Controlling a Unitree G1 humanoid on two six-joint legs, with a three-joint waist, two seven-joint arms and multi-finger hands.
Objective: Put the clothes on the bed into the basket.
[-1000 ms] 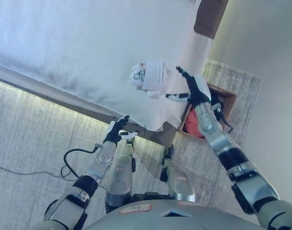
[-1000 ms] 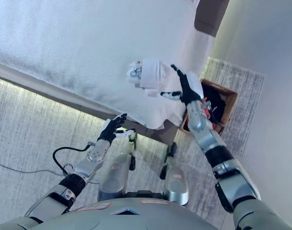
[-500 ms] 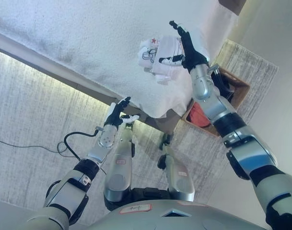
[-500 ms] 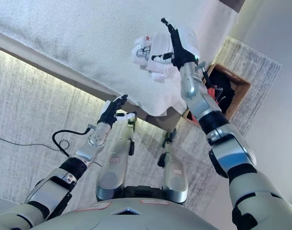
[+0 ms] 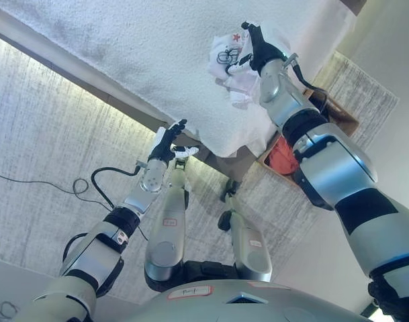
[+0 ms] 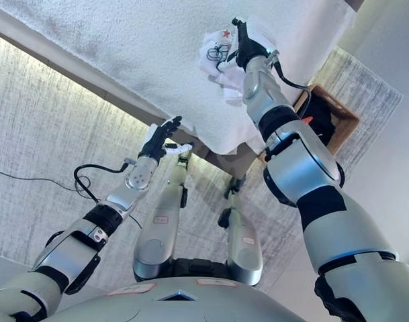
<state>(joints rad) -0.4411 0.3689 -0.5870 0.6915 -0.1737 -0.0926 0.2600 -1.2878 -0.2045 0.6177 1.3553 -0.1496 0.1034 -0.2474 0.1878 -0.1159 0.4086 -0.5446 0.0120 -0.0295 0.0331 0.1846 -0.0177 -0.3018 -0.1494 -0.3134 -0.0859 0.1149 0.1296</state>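
Note:
A crumpled white garment [image 5: 230, 57] with a dark print and a red star lies on the white bed [image 5: 123, 47] near its corner. My right hand [image 5: 256, 48] reaches over the bed and lies on the garment's right side, fingers spread and touching the cloth; it also shows in the right eye view [image 6: 243, 45]. My left hand [image 5: 168, 141] is open and empty, held low in front of the bed's edge. A brown basket [image 6: 340, 115] stands on the floor right of the bed, partly hidden by my right arm, with red cloth [image 5: 283, 153] and dark cloth inside.
The bed's cover hangs down over the near corner [image 5: 228, 141]. A pale woven rug [image 5: 50, 127] covers the floor in front of the bed and beneath the basket. Bare grey floor lies on the right.
The camera has shifted, so the whole scene sits higher. My right hand has reached farther over the bed onto the white garment. My left hand has stayed by the bed's edge.

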